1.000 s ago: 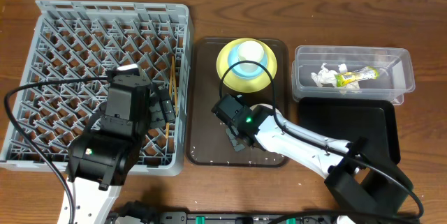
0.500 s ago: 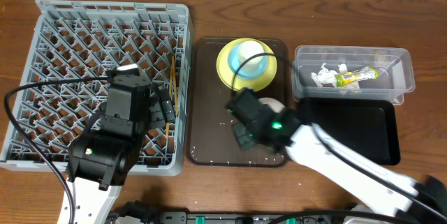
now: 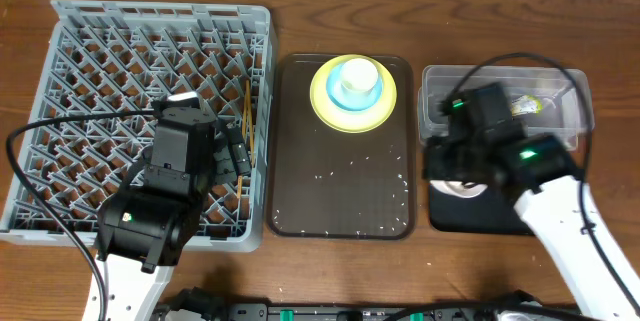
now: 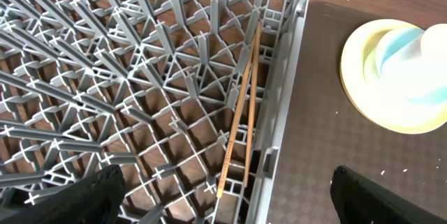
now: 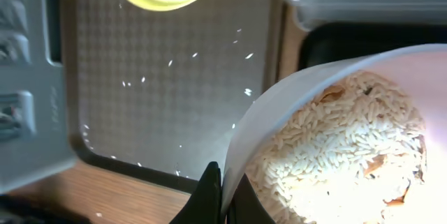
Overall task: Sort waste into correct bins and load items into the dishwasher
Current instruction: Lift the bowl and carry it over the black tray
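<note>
The white shallow bowl [image 5: 269, 123], heaped with rice [image 5: 342, 147], hangs at the right of the overhead frame, above the far-left part of the black tray [image 3: 540, 176]. The right gripper [image 5: 222, 192] holds it, pinched narrow on the rim. We judge the step to be tipping the rice into that tray. The hold is on a thin edge at one side only, so the bowl could swivel or slip as it tilts. It also sits close to the tray's left border, so a pour begun here could send grains onto the tabletop [image 3: 600, 21] or the brown tray [image 3: 345, 191], where stray grains [image 5: 171, 62] already lie. The clear tub [image 3: 560, 86] stands just behind, and rice landing there would be mis-sorted. The right wrist view shows the rice and the rim pinch, both hidden overhead by the arm. Only the overhead view shows where the bowl hangs relative to both bins. The left wrist view shows the chopsticks [image 4: 244, 112] lying in the rack [image 3: 100, 61] by its right wall, with the left gripper [image 4: 230, 196] spread wide and empty above them.
</note>
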`<state>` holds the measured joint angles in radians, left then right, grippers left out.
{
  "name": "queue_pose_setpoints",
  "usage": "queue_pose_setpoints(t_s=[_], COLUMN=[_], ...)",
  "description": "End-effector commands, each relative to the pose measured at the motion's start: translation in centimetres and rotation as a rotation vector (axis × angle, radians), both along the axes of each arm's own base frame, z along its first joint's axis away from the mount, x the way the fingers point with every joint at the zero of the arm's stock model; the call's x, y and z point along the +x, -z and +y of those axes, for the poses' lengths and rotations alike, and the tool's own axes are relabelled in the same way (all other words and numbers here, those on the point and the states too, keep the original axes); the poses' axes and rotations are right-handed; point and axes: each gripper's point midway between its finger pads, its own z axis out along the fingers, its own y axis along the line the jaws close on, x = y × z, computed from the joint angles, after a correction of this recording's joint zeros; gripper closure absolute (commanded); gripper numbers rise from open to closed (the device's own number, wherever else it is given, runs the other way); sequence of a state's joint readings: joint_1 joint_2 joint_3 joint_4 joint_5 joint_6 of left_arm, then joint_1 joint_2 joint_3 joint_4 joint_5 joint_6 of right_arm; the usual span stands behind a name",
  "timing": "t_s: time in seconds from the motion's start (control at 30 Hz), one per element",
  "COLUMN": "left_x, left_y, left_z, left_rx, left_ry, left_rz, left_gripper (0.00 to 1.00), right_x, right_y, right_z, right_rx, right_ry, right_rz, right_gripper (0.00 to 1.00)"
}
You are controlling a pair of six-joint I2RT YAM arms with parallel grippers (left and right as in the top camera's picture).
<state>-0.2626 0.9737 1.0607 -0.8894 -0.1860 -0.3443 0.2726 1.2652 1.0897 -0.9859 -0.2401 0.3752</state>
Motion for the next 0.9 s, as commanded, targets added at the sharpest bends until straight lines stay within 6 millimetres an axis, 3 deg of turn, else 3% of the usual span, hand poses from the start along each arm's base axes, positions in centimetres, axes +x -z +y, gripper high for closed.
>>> queue_pose_setpoints(t_s=[0.0,0.3,0.63,0.77,0.87], left_x=[0.1,0.1,0.1,0.1,0.1], left_y=[-0.2,-0.2,-0.2,-0.2,-0.2], left_z=[0.2,0.2,0.2,0.2,0.2], left_rx=[-0.004,-0.004,-0.004,-0.004,-0.004], left_ry=[-0.015,-0.015,-0.015,-0.015,-0.015], left_rz=[-0.007,-0.007,-0.007,-0.007,-0.007], left_gripper=[0.05,0.05,0.05,0.05,0.05], right_x=[0.3,0.4,0.1,-0.3,-0.6], right_y=[-1.8,-2.0,-0.2,1.2,1.2], right_z=[-0.2,-3.9,-7.4,-9.7,-10.9], right_rx=[0.159,0.384,0.689,0.767,0.828], right_ry=[-0.068,-0.023,0.082,0.185,0.228], right_rz=[-0.032,-0.060,-0.215,-0.288,-0.352], right_gripper=[0.99,0.99,0.99,0.99,0.99])
